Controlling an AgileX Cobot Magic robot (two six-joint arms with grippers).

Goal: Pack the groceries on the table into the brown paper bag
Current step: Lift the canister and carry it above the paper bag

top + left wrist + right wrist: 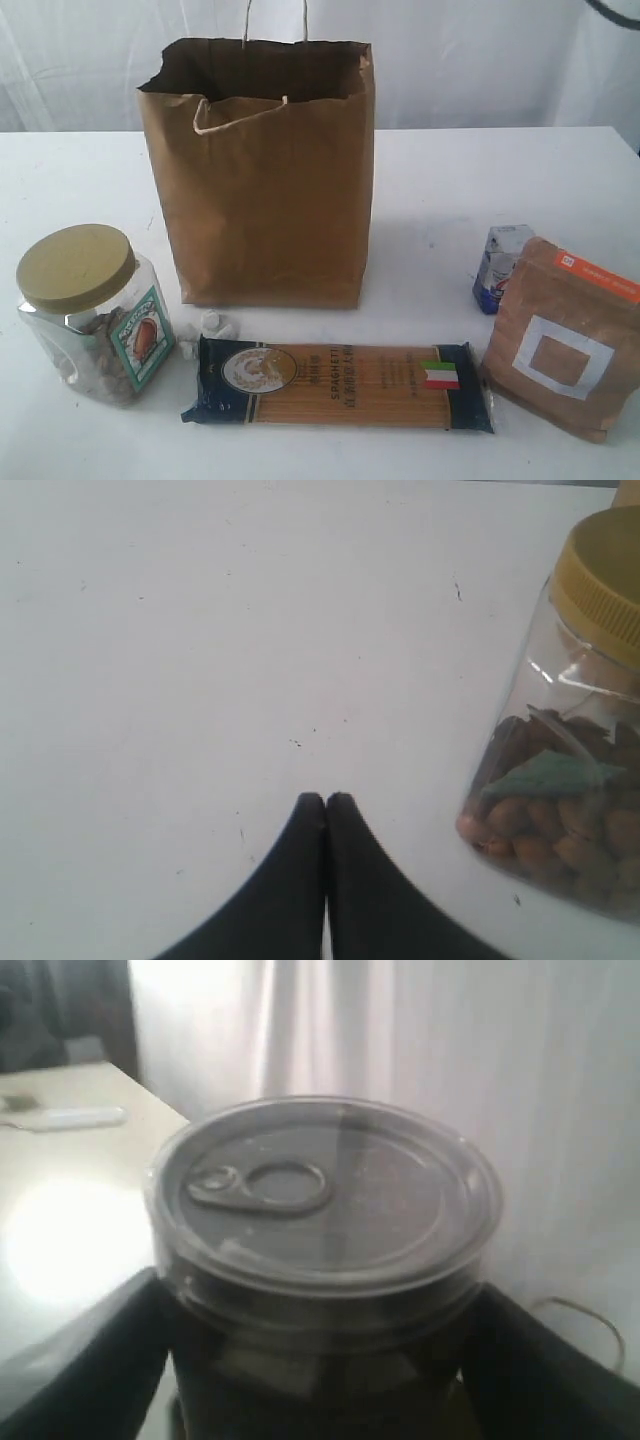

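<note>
White table [560,180]: groceries strung along front edge, easy to clip on any low sweep.

Brown paper bag [265,200]: upright mid-table, unbraced, rim torn, near cord handle [240,115] slumped down over front face. Descending load may snag cord or rim and tip bag.

Spaghetti packet [340,382]: flat before bag; its length may jam at mouth.

Pouch [560,340], carton [497,262]: touching, so one may drag other.

Jar [90,315]: left gripper [326,802] just beside, tips pressed together, empty; swing could topple jar.

Can [325,1200]: clamped between wide-set jaws of right gripper [320,1305], outside exterior view. Smooth wall, slip likely.

White bits [208,328]: may roll.
</note>
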